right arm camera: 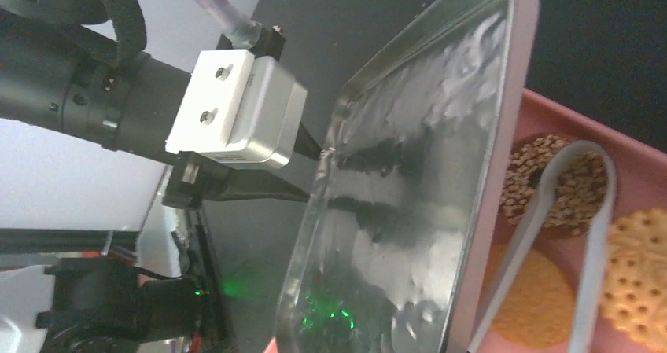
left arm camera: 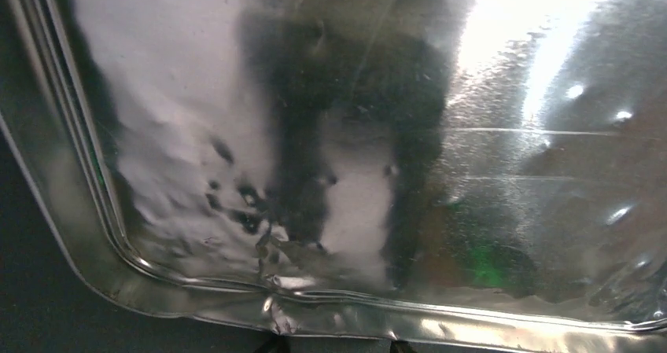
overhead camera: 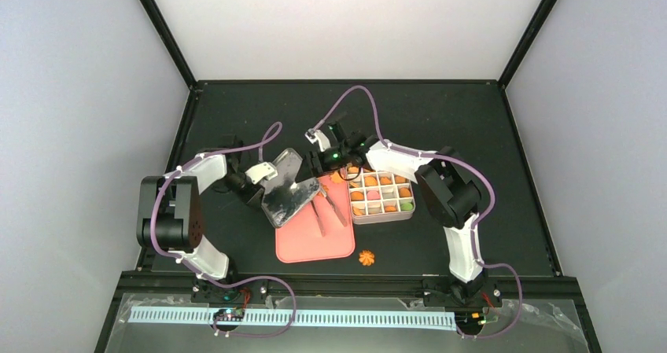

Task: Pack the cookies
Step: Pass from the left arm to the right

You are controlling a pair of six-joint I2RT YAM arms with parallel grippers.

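I see left end effector (right arm camera: 324, 155) open at metal lid (overhead camera: 287, 192) edge, lid tilted over pink tray (overhead camera: 303, 247) mid-frame. Right end effector (overhead camera: 321, 163): can't tell.

Left hand (overhead camera: 265, 189) tips hidden (behind metal lid (overhead camera: 292, 198))

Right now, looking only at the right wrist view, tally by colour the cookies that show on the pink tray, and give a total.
Brown ring cookie: 1
Plain orange round cookie: 1
Golden cookie dotted with holes: 1
Total: 3
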